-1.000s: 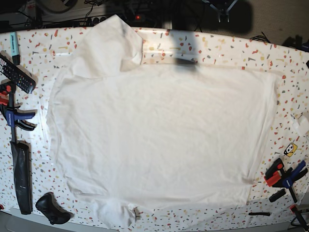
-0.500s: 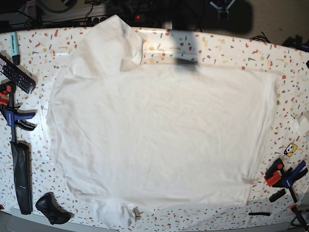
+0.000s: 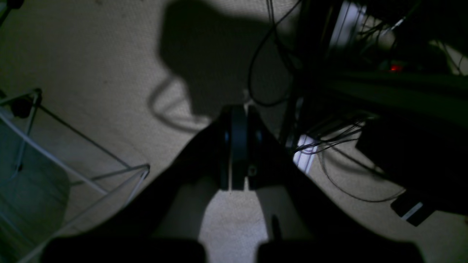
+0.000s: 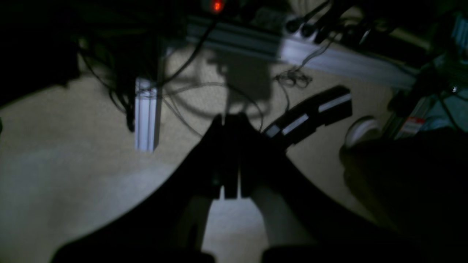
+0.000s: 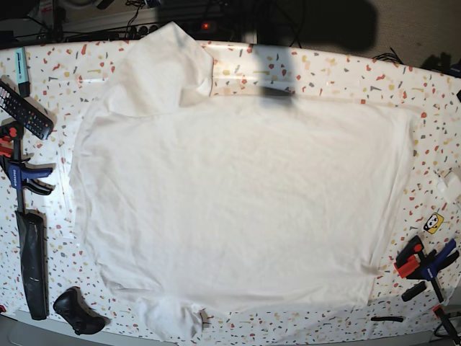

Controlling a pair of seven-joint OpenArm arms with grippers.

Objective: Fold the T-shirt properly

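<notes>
The large plain white cloth T-shirt (image 5: 238, 209) lies spread flat on the speckled terrazzo worktop (image 5: 338, 76), one sleeve reaching over the far edge and the other hanging at the near edge, no fold made yet. Both the left hand (image 3: 237, 146) and the right hand (image 4: 228, 157) are closed, empty, and off the worktop above the beige floor (image 3: 91, 73). I judge the main risk is a careless grasp taking only the top layer, or dragging the cloth against the black-and-blue clamps (image 5: 21, 176) beside it, giving a crooked fold.

Plain white T-shirt (image 5: 238, 202) on red, yellow and grey speckled tabletop (image 5: 346, 72)
</notes>
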